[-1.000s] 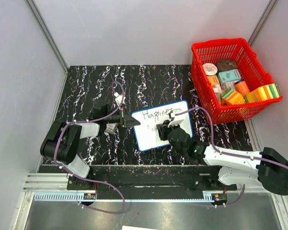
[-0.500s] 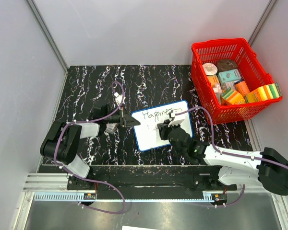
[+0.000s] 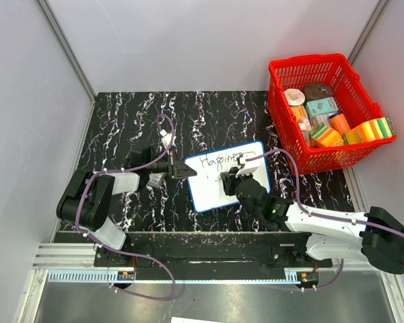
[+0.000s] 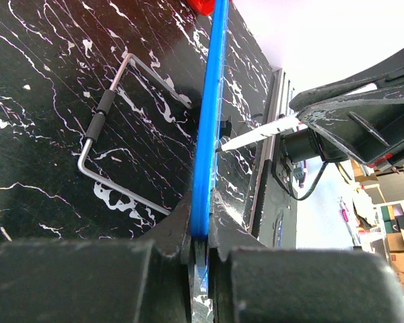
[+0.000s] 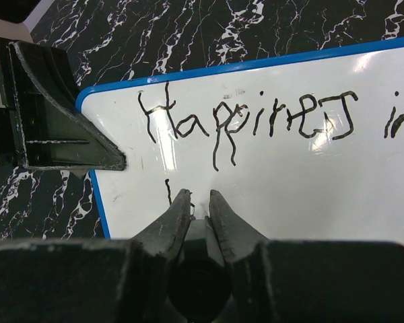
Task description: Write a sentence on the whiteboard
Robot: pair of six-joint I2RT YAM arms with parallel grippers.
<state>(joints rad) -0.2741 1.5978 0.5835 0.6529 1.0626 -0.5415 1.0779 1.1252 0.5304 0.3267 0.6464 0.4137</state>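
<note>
The whiteboard point(image 3: 209, 194), white with a blue rim, rests mid-tabletop point(image 3: 121, 114), its long axis running left to right with the right end slightly farther. The sentence point(image 5: 249, 121) starts "Happines in". The left tool point(image 4: 200, 235) clamps the left rim. The right tool point(image 5: 200, 202) grips a marker point(image 4: 256, 138).

Counter point(image 3: 209, 111): black marble-pattern top, white veining. Walls point(image 3: 209, 40): plain pale grey panels on the left, far and right sides, evenly lit. Corner posts point(image 3: 64, 44): slanted aluminium. Near edge: aluminium rail point(image 3: 54, 256). Off the counter in the left wrist view: shelves with cardboard boxes point(image 4: 398, 235).
</note>
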